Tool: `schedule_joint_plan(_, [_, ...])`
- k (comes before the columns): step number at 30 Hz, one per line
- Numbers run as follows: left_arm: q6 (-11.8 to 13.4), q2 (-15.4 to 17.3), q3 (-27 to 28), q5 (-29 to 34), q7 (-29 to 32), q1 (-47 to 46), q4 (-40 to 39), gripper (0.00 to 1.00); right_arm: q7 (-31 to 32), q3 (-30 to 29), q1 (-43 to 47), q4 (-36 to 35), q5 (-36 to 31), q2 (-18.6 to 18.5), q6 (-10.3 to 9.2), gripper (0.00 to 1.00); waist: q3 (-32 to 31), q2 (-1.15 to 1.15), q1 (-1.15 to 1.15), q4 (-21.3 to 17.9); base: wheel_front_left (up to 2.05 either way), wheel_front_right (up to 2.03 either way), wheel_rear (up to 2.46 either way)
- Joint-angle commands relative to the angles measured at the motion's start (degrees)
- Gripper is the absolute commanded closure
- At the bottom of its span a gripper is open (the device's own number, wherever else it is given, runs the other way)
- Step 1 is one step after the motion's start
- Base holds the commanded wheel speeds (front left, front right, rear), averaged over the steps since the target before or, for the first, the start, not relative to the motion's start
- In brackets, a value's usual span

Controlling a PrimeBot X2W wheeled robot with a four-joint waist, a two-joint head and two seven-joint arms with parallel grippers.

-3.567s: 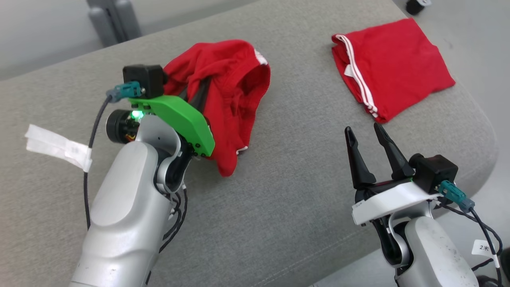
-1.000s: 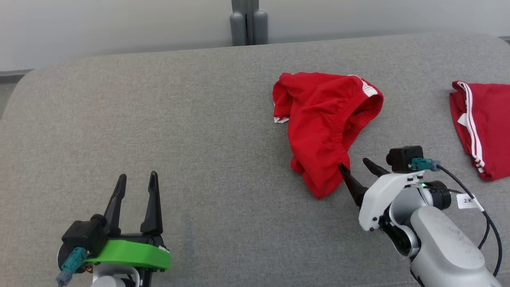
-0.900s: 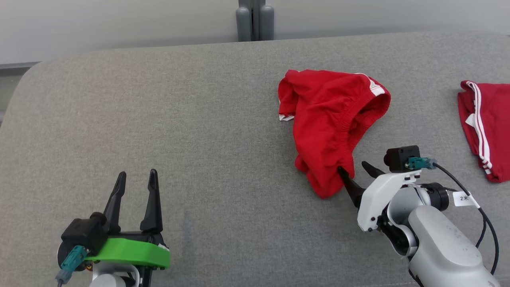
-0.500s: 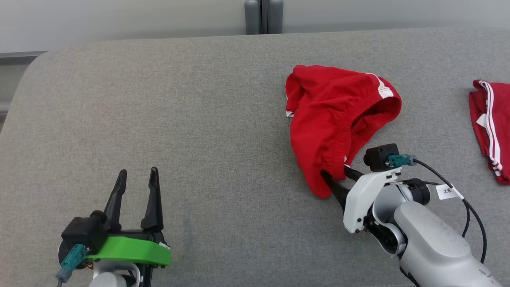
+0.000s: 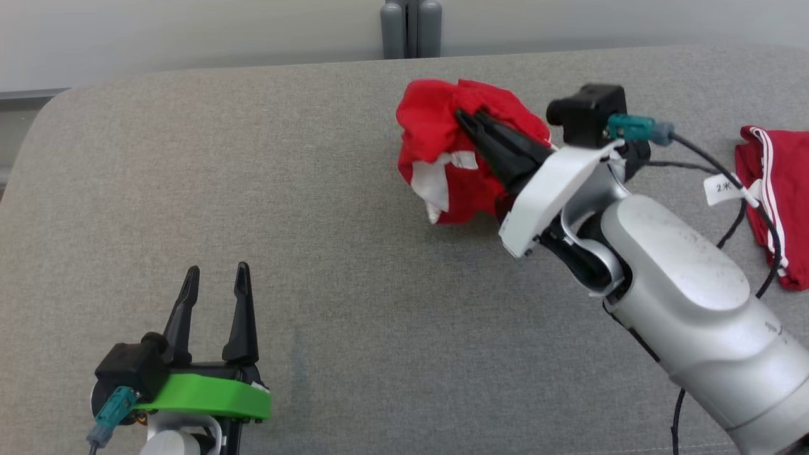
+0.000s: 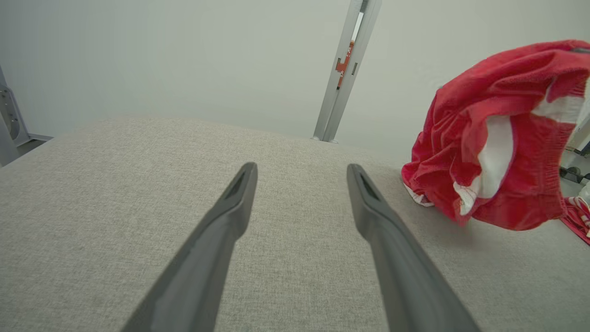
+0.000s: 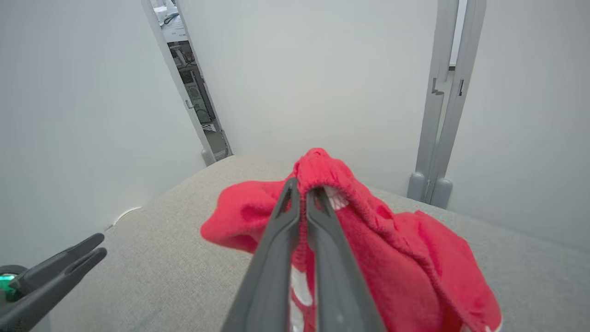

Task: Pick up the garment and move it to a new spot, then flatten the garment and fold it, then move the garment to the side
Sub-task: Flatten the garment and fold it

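The right gripper [image 5: 466, 119] is clamping the red garment [image 5: 436, 136] by its waistband, cloth hanging bunched, while the open left gripper [image 5: 215, 276] is idling well left of it.

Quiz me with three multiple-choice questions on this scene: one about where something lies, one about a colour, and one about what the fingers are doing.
1. Where on the grey cushion does the folded red garment lie?
A) at the robot's left edge
B) at the robot's right edge
C) in the middle, nearest the robot

2. What colour is the bracket under the left fingers?
A) green
B) blue
C) orange

3. What are the right fingers doing?
A) standing wide open
B) shut on the crumpled red garment
C) lying empty on the cushion

Answers:
1 B: it sits at the head view's right edge.
2 A: the bracket is bright green.
3 B: the right wrist view shows them pinched together on red cloth.
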Motion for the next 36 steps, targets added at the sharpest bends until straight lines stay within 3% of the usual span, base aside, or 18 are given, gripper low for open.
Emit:
schedule_joint_plan(1, [-0.1, 0.1, -0.2, 0.5, -0.2, -0.8, -0.2, 0.00, -0.6, 0.5, -2.1, -0.8, 1.0, 0.5, 0.02, 1.00, 0.1, 0.00, 0.00, 0.2, 0.00, 0.00, 0.00])
schedule_joint_plan(7, [-0.1, 0.2, -1.4, 0.3, -0.2, -1.4, -0.1, 0.00, -5.9, 2.7, -10.4, -3.9, 6.0, 1.4, 0.02, 1.00, 0.2, 0.00, 0.00, 1.2, 0.00, 0.00, 0.00])
schedule_joint_plan(12, [-0.1, 0.6, -1.9, 0.2, -0.2, -1.2, -0.3, 0.00, -8.8, 3.0, -10.3, -3.3, 11.3, -2.6, 0.01, 1.00, 0.1, 0.00, 0.00, 2.0, 0.00, 0.00, 0.00])
schedule_joint_plan(16, [-0.2, 0.7, -2.1, 0.4, -0.2, -0.9, -0.3, 0.00, -7.0, 1.8, -6.0, 4.6, 10.5, -8.0, 0.01, 1.00, 0.3, 0.00, 0.00, 2.2, 0.00, 0.00, 0.00])
schedule_joint_plan(21, [-0.1, 0.7, -2.4, 0.1, -0.2, -1.1, -0.4, 0.00, -2.3, 0.5, 0.4, 16.2, 8.8, -11.4, 0.02, 1.00, 1.1, 0.00, 0.00, 2.0, 0.00, 0.00, 0.00])
schedule_joint_plan(26, [-0.1, 0.9, -2.4, 0.1, -0.2, -1.8, -0.5, 0.00, -3.6, -3.3, 3.5, 24.3, 7.2, -10.7, 0.02, 1.00, 2.3, 0.00, 0.00, 1.0, 0.00, 0.00, 0.00])
schedule_joint_plan(27, [-0.1, 0.9, -2.4, 0.1, -0.2, -2.0, -0.5, 0.00, -4.1, -4.1, 3.6, 26.2, 6.4, -10.5, 0.02, 0.82, 2.4, 0.00, 0.00, 0.8, 0.00, 0.00, 0.00])
schedule_joint_plan(28, [-0.1, 0.9, -2.4, 0.2, -0.2, -2.2, -0.5, 0.00, -4.4, -4.9, 3.5, 27.9, 5.7, -10.3, 0.01, 0.34, 2.6, 0.00, 0.00, 0.7, 0.00, 0.00, 0.00])
schedule_joint_plan(29, [-0.1, 0.9, -2.5, 0.3, -0.2, -2.3, -0.5, 0.00, -5.2, -5.7, 3.1, 30.0, 4.3, -10.3, 0.01, 0.00, 2.7, 0.00, 0.00, 0.6, 0.00, 0.00, 0.00])
schedule_joint_plan(36, [-0.1, 1.2, -2.6, 0.6, -0.2, -2.6, 0.0, 0.00, -12.1, -11.0, 1.7, 38.2, -2.5, -7.5, 0.01, 0.00, 2.1, 0.00, 0.00, -0.4, 0.00, 0.00, 0.00])
